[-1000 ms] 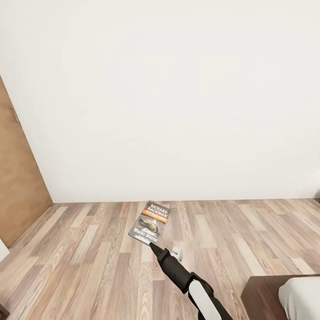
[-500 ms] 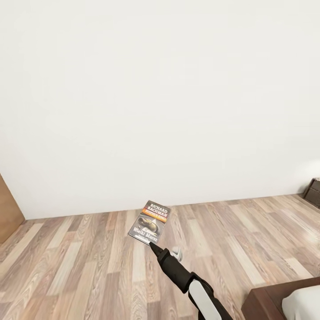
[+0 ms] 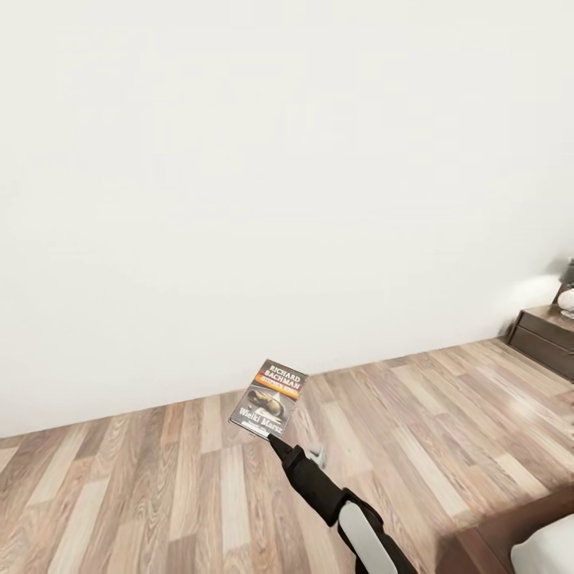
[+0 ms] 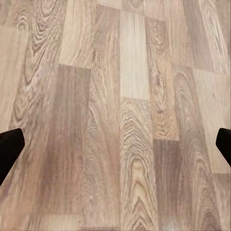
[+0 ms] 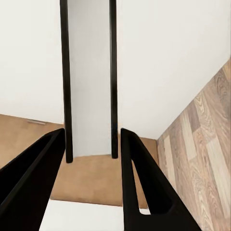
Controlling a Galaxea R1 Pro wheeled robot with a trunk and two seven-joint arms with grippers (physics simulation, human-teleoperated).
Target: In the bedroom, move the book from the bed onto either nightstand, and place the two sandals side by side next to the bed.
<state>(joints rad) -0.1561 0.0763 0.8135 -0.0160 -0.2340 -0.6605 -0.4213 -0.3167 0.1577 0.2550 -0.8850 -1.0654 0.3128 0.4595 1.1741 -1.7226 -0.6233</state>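
Right tool [image 3: 275,441] grips the book [image 3: 269,396] by its low edge, held up over the wood floor [image 3: 143,494]. Left tool [image 4: 115,144] is wide, w/ nothing in it. Step: carry book to nightstand [image 3: 548,339], far right by the wall. Next: roll over there, set it flat on top.

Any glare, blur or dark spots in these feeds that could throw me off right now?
Head view: even light, blank white wall, book title readable, a bright glow on the wall by the nightstand. Left wrist view: floor grain soft, left gripper fingers plain black. Right wrist view: book edge sharp, right gripper fingers featureless silhouettes.
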